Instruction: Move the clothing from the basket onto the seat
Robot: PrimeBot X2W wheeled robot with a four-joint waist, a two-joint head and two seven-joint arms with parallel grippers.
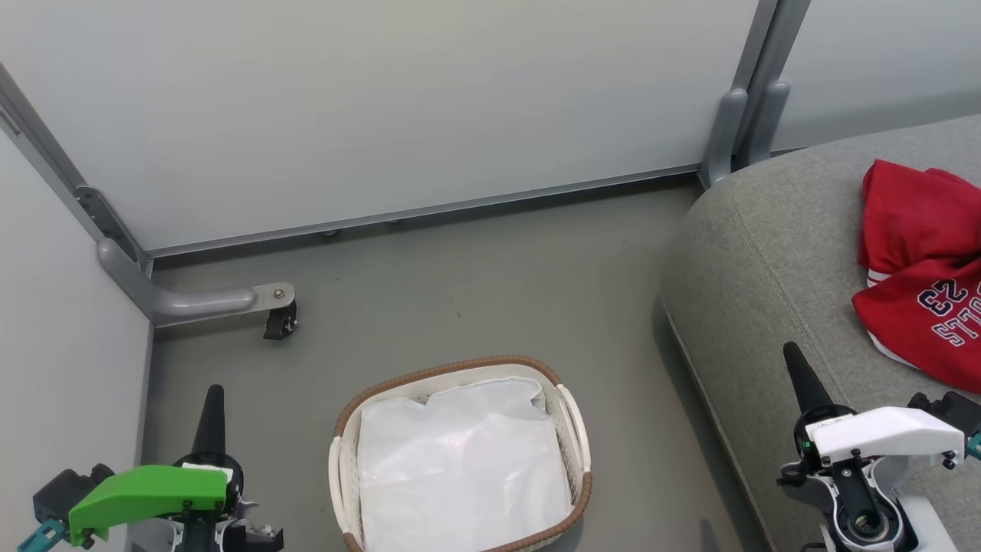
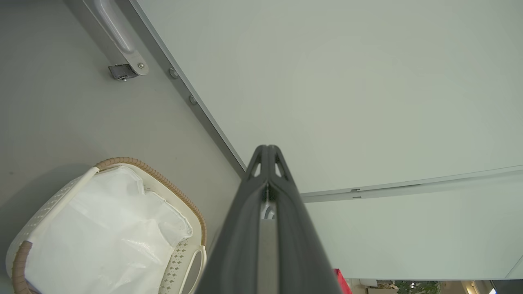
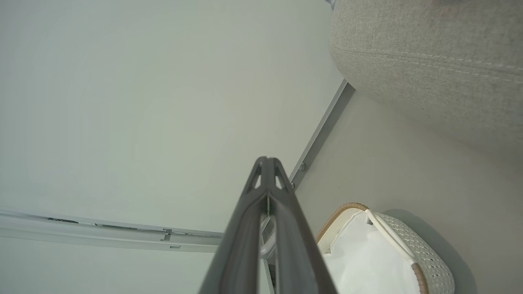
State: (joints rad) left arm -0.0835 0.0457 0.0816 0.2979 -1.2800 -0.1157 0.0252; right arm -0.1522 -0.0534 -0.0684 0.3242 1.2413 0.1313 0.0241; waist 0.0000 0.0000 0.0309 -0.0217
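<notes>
1. The left gripper (image 1: 214,395) has its two dark fingers pressed tight together. Nothing is held between them.
2. The right gripper (image 1: 790,354) is the same: its fingers are squeezed together, with nothing in them.
3. The basket (image 1: 452,366) sits on the grey floor (image 1: 475,284) between the two grippers. It is to the right of the left fingers and to the left of the right fingers.
4. Inside the basket there is a crumpled white liner (image 1: 460,460). No red cloth can be seen in it.
5. The clothing (image 1: 920,261) lies in a red heap on the seat (image 1: 766,253), to the right of the right fingers and a little past their tips. It is not touching them. Letters and the number 23 show on it.
6. The right fingers point up over the front edge of the seat.
7. In the left wrist view the left fingers (image 2: 267,149) point at the pale wall, with the basket (image 2: 163,179) down to their left.
8. In the right wrist view the right fingers (image 3: 267,160) point at the wall too. The basket (image 3: 429,253) is low on their right and the seat (image 3: 429,41) is high on their right.
</notes>
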